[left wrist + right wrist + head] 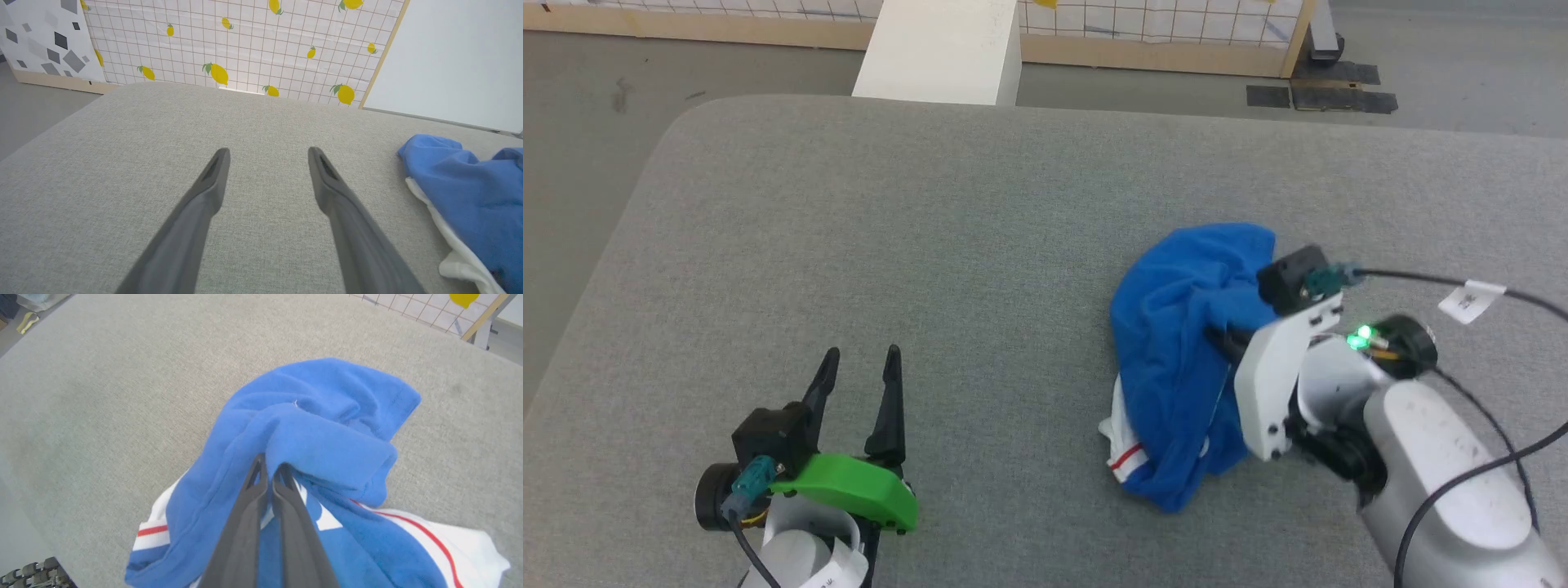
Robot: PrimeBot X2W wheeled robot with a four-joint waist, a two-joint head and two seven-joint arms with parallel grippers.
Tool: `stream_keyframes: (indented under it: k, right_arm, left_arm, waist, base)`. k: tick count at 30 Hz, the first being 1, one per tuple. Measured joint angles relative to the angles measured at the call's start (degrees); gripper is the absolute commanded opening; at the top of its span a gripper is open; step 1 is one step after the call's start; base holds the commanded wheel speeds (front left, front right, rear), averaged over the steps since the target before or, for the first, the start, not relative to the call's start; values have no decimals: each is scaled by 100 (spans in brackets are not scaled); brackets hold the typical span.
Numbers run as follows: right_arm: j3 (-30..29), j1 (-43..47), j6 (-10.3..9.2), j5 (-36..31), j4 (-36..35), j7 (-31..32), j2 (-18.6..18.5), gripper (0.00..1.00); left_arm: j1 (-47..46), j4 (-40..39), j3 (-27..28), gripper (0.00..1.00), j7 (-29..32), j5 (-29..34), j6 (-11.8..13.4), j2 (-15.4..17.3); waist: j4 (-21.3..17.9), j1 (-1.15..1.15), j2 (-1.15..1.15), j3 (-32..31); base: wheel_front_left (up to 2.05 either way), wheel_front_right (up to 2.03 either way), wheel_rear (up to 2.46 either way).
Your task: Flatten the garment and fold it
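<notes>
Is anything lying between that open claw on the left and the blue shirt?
Nothing visible: only bare grey table lies between the left gripper and the garment. The right gripper is shut on its blue cloth.

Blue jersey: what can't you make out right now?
Print on the crumpled royal-blue jersey with white sleeves: head view, buried in its own folds.
Tips of the dark-fingered right hand: right wrist view, under a blue fold; how much cloth is pinched is unclear.
Jersey's far part: left wrist view, cut off by the right edge.
</notes>
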Motion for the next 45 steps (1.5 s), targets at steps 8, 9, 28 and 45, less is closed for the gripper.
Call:
stream_keyframes:
  k: [8, 9, 28, 45]
  right_arm:
    - [-235, -977, 1, -142, 352, -806, -132, 0]
    - [-270, -1127, 1, -185, 456, -857, -162, 0]
    - [-1132, -3091, 1, -616, 3940, -2692, -803, 0]
    - [-1036, -2396, 0, -334, 4732, -4323, -605, 100]
  left_arm:
    - [-95, -24, 44, 100, 0, 97, -64, -34]
    - [-132, -34, 37, 100, -1, 102, -91, -52]
    - [-798, -85, -125, 100, -1, 326, -401, -506]
    - [-516, 165, 130, 100, -1, 448, -450, -564]
  waist:
    - [-4, 0, 0, 65]
    - [4, 0, 0, 92]
    - [511, 1, 0, 1147]
    - [521, 0, 0, 670]
  base:
    - [0, 0, 0]
    - [0, 0, 0]
    - [0, 0, 0]
    - [0, 0, 0]
